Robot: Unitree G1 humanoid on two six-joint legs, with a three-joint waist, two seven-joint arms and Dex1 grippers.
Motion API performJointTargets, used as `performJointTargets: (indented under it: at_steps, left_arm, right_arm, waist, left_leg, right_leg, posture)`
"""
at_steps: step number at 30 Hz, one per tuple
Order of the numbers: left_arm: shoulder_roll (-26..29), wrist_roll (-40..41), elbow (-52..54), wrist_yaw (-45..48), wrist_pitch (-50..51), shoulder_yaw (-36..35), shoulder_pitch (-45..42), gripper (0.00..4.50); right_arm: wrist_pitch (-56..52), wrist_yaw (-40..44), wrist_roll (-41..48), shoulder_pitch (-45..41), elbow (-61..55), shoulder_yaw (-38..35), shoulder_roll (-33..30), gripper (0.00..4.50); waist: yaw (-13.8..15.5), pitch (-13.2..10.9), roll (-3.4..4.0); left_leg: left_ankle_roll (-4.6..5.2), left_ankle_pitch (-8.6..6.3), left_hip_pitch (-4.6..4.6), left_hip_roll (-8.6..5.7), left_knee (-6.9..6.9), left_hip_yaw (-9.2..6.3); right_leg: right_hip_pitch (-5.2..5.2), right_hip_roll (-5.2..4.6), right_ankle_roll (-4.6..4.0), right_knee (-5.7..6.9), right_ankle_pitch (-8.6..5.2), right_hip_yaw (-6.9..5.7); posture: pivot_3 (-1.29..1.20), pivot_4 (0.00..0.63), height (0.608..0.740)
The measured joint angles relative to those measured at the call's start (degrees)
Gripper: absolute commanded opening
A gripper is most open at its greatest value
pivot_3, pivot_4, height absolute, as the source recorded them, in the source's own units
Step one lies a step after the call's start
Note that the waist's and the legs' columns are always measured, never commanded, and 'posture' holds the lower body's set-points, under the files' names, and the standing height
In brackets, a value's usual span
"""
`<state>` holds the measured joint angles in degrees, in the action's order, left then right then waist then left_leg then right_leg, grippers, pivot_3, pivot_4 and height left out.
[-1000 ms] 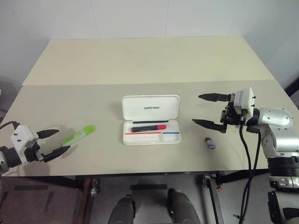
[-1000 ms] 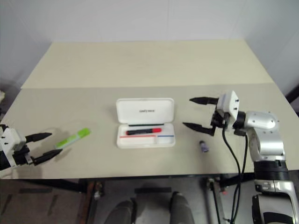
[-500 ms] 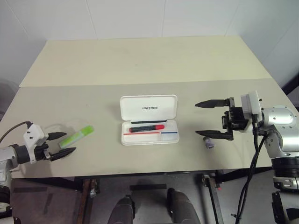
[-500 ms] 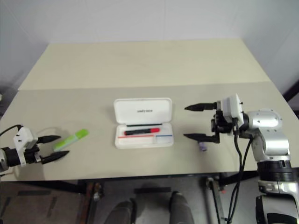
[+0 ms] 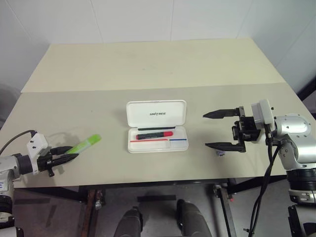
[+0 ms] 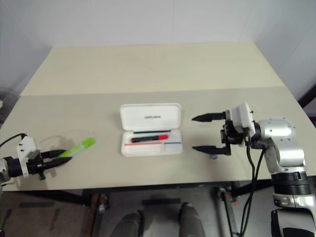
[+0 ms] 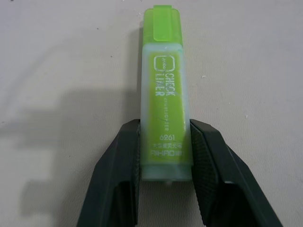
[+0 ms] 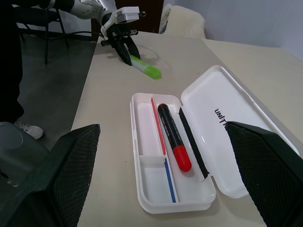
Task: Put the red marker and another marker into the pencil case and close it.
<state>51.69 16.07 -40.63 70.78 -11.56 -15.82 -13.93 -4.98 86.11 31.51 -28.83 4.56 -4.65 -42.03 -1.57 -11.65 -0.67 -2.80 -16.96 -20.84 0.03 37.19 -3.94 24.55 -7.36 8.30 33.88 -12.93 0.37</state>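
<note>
Lime-green marker gripped, red one already cased, lid open.
Left tool (image 7: 165, 177) pinches another marker (image 7: 165, 109) lying on the counter (image 5: 148, 64); the red marker (image 5: 156, 135) lies inside the pencil case (image 5: 157, 115); right tool (image 5: 223, 129) hangs spread beside it.

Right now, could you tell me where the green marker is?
The green marker lies on the table, to the robot's left of the open pencil case, its near end between the left gripper's fingers.
</note>
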Motion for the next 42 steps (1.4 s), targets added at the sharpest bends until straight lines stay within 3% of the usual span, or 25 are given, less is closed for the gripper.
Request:
performJointTargets:
  at_steps: [4,9,15,24,29,42]
  left_arm:
    - [-1.1,0.4,3.2,-1.2,0.6,0.0,0.7,1.10]
    - [-2.6,3.2,16.7,-0.3,4.7,1.2,0.3,1.10]
    - [-3.6,4.5,26.6,-0.3,10.4,4.2,-5.0,1.10]
    - [-7.9,3.3,31.4,-0.1,16.0,14.1,-11.8,1.10]
    - [-13.2,0.5,31.6,-2.9,17.8,19.1,-14.6,1.10]
    - [-17.5,-2.2,28.9,-1.1,16.1,24.4,-17.4,1.10]
  right_arm:
    - [0.3,0.0,-0.1,0.0,0.1,0.0,0.0,4.50]
    - [1.2,0.0,-0.8,0.2,0.4,0.0,0.0,4.50]
    - [1.7,-0.1,-1.6,0.7,1.8,0.1,0.1,4.50]
    - [2.7,-0.8,-2.4,2.1,2.2,0.3,0.4,4.50]
    - [2.6,-2.5,-2.4,5.8,-0.7,-0.3,0.5,4.50]
    - [2.3,-7.0,-1.7,11.1,-6.9,-2.7,0.0,4.50]
  waist:
    - [0.2,0.0,0.00]
    - [0.5,0.0,-0.08]
    - [0.2,0.0,-0.08]
    - [0.0,0.0,-0.08]
    - [0.3,0.0,-0.10]
    - [0.1,0.0,-0.10]
  left_leg:
    - [-0.01,0.01,-0.03,0.00,0.02,0.00]
    - [-0.04,-0.01,-0.25,-0.02,0.09,-0.05]
    - [-0.03,-0.02,-0.27,-0.03,0.00,-0.04]
    - [-0.03,-0.02,-0.28,-0.03,0.01,-0.03]
    - [-0.03,-0.02,-0.34,-0.07,0.10,-0.04]
    - [-0.02,-0.02,-0.28,-0.07,0.11,-0.04]
  right_leg:
    - [-0.01,-0.01,0.00,0.00,0.01,0.00]
    - [0.02,-0.01,0.09,-0.09,0.08,0.00]
    - [0.02,0.00,0.11,-0.16,0.09,0.00]
    - [0.03,0.01,0.13,-0.17,0.10,0.02]
    - [0.01,0.01,0.19,-0.31,0.13,0.04]
    - [0.00,0.02,0.18,-0.30,0.13,0.08]
  posture:
    - [0.00,0.150,0.740]
    - [0.00,0.150,0.740]
    - [0.00,0.150,0.740]
    - [0.00,0.150,0.740]
    - [0.00,0.150,0.740]
    - [0.00,0.150,0.740]
